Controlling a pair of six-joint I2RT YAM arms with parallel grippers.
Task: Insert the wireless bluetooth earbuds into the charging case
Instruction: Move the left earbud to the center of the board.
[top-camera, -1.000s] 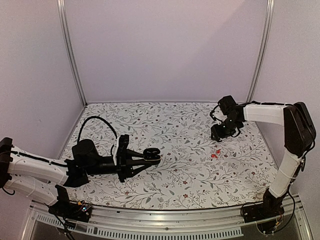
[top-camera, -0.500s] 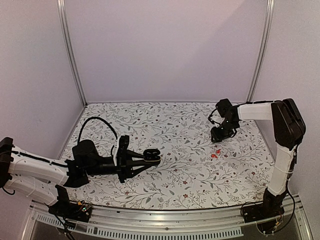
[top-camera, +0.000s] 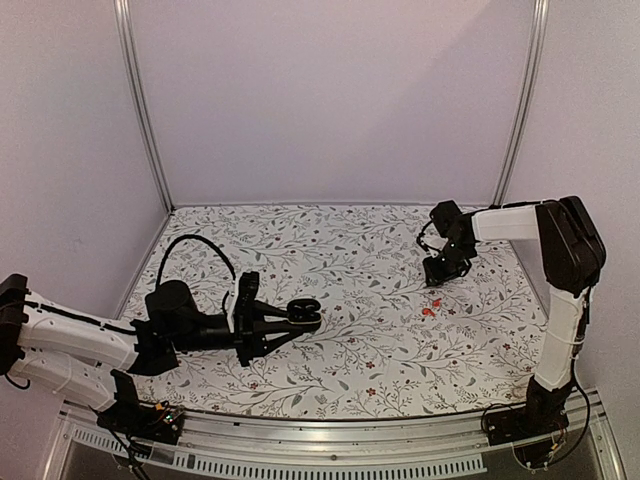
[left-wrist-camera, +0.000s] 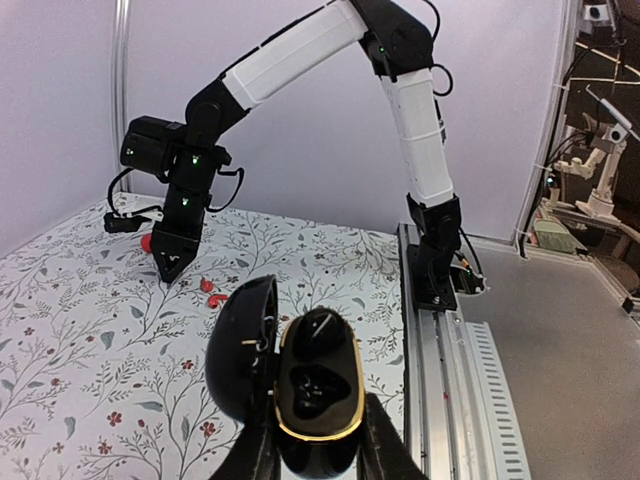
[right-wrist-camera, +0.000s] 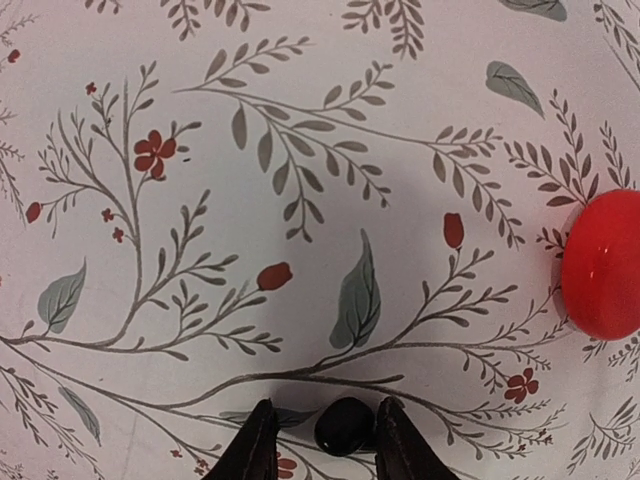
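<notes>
The left gripper (left-wrist-camera: 318, 448) is clamped on the open black case (left-wrist-camera: 316, 385), whose lid is swung to 9 o'clock. The right gripper (right-wrist-camera: 323, 410) points down at the floral cloth (right-wrist-camera: 300, 150). Its jaws are narrowly parted around a small black bud (right-wrist-camera: 343, 426), with a gap on the 9 o'clock side. In the top view, red buds (top-camera: 429, 311) lie at the right gripper's 6 o'clock, well apart from the case.

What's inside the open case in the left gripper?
Gold-rimmed case in the left gripper: dark glossy moulded wells, nothing red. Red earbuds lie on the table. The black hides whether a dark bud sits inside.
</notes>
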